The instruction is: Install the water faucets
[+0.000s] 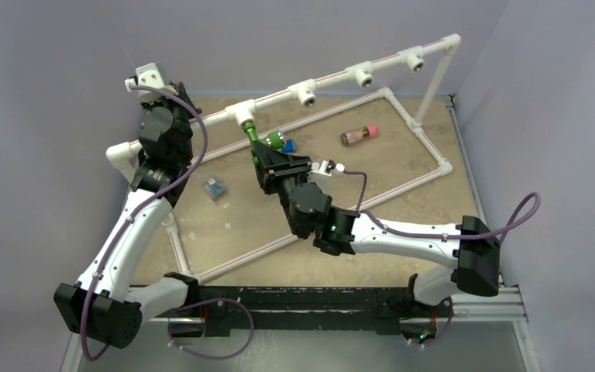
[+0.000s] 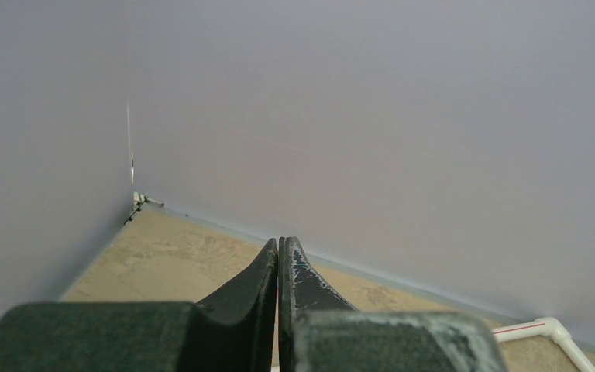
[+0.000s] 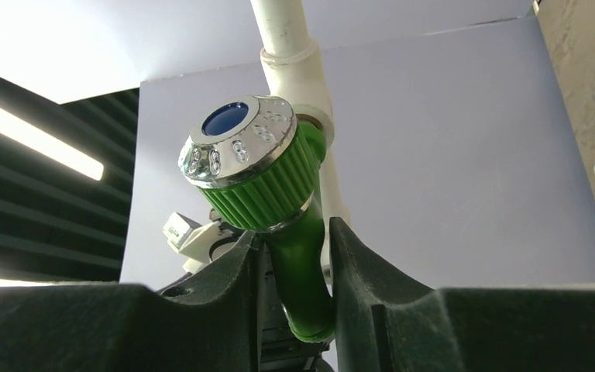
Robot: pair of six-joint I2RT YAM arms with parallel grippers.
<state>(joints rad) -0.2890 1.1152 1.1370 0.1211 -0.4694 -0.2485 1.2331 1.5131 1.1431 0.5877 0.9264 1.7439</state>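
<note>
A bright green water faucet [image 1: 251, 134] with a chrome cap and blue centre [image 3: 236, 143] sits with its stem at the leftmost tee [image 1: 241, 114] of the raised white pipe. My right gripper [image 1: 267, 160] is partly open around its curved spout, which lies between the fingertips in the right wrist view [image 3: 294, 231]. A blue piece lies on the table just right of it. My left gripper [image 2: 279, 244] is shut and empty, held high near the back-left corner [image 1: 172, 94], pointing at the wall.
The raised pipe has three more open tees [image 1: 306, 94] [image 1: 364, 76] [image 1: 414, 58]. A white pipe frame [image 1: 434, 155] lies on the tan table. A small brown bottle [image 1: 359, 135], a blue piece [image 1: 288, 145] and a small blue-grey item [image 1: 214, 188] lie inside it.
</note>
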